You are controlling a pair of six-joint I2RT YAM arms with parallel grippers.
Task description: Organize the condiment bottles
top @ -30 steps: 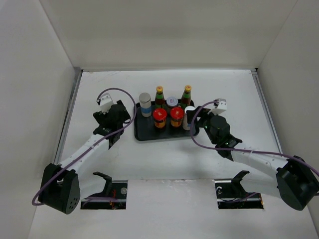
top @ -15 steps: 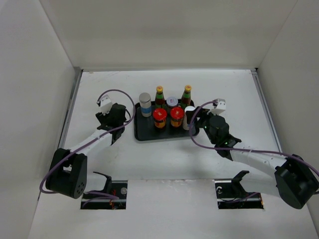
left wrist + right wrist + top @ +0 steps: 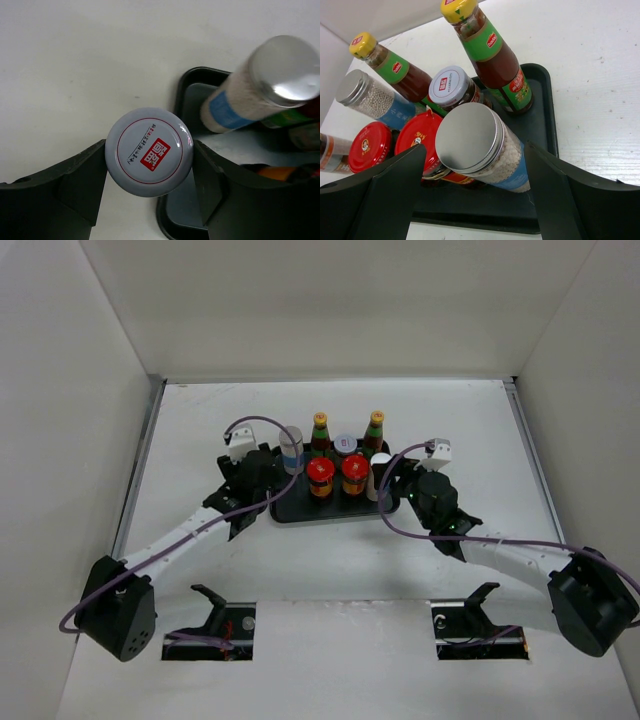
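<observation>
Round white-lidded jar with red logo (image 3: pixel 149 152) upright, long axis toward the left wrist camera, clamped in left jaws over the black rectangular tray (image 3: pixel 181 85) left rim, half above tabletop (image 3: pixel 75 60); open slot lies tray-side; right jaws apart, straddling silver-lidded granule jar (image 3: pixel 470 137).

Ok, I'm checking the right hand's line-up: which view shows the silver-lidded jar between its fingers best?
Right wrist: the silver-lidded jar fills the middle, with its lid and blue label clear. Top external shows it small, from above. Left wrist misses it.
</observation>
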